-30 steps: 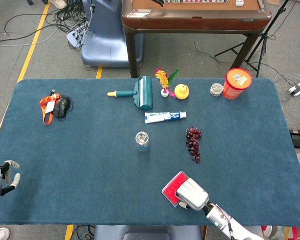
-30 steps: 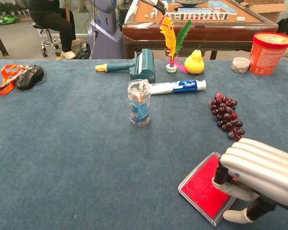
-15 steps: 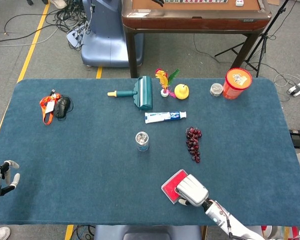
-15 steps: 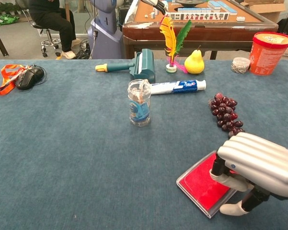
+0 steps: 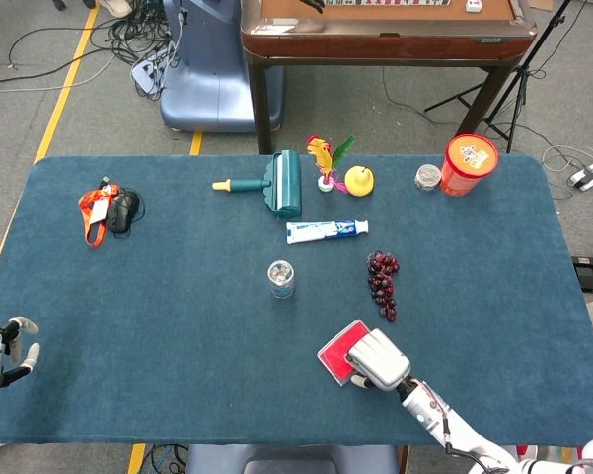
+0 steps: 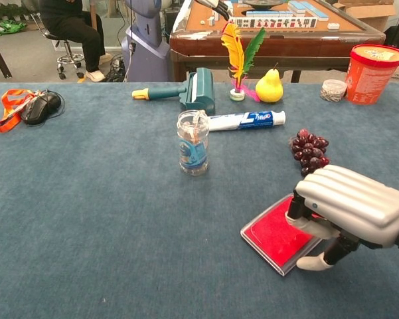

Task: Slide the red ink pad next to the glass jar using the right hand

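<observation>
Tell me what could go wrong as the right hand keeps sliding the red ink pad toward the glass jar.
The right hand presses only the near-right part of the red ink pad, so the pad may twist or slip out from under the fingers. The glass jar stands upright and narrow; a pad arriving too fast could tip it. The grapes lie just behind the hand and could be nudged if it drifts back.

We see the right hand (image 6: 348, 214) at lower right, fingers curled down on the red ink pad (image 6: 273, 234). Glass jar (image 6: 193, 143) stands centre frame, well apart from the pad. Grapes (image 6: 310, 154) sit just above the hand.
</observation>
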Robot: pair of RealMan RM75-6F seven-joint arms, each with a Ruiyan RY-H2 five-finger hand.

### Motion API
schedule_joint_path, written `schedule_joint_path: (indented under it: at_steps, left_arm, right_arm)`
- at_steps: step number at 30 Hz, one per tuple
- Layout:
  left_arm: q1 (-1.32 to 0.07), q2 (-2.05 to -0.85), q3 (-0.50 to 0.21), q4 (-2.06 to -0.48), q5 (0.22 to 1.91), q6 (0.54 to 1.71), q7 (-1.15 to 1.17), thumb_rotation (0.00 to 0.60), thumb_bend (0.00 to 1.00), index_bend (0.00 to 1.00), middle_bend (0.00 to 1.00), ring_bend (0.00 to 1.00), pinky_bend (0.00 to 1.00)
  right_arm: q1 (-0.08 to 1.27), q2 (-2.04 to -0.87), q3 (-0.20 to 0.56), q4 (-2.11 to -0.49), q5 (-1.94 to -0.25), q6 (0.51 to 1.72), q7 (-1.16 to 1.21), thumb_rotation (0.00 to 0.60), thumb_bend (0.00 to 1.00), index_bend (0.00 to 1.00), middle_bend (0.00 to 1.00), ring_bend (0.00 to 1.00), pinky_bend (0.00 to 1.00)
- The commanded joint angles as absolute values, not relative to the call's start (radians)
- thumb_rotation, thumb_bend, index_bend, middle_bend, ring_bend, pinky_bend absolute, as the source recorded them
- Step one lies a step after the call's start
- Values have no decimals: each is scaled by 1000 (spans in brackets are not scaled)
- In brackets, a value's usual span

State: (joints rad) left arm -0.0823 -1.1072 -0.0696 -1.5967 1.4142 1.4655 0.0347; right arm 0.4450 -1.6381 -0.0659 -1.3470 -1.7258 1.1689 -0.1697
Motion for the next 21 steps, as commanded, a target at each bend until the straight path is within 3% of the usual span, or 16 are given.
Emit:
schedule_joint_path:
  at_steps: [1, 10, 21]
  left_arm:
    - [-82, -1107, -69, -1597, 1415, 1466, 35, 600, 396, 473, 740, 599, 791]
    - [-82, -1106, -68, -1598, 1416, 1466, 37, 600, 396, 474, 740, 599, 791]
    - [-81, -1106, -69, -1598, 1414, 1466, 36, 600, 396, 474, 740, 599, 791]
  right_arm:
    - [454, -1644, -55, -1339, -1718, 1164, -169, 600, 0, 1000, 1000, 1000, 1000]
    - [490, -1666, -12, -1312, -1688, 1145, -157, 600, 0, 1000, 1000, 1000, 1000]
    - [479, -1625, -49, -1366, -1694, 1158, -170, 600, 0, 1000, 1000, 1000, 1000]
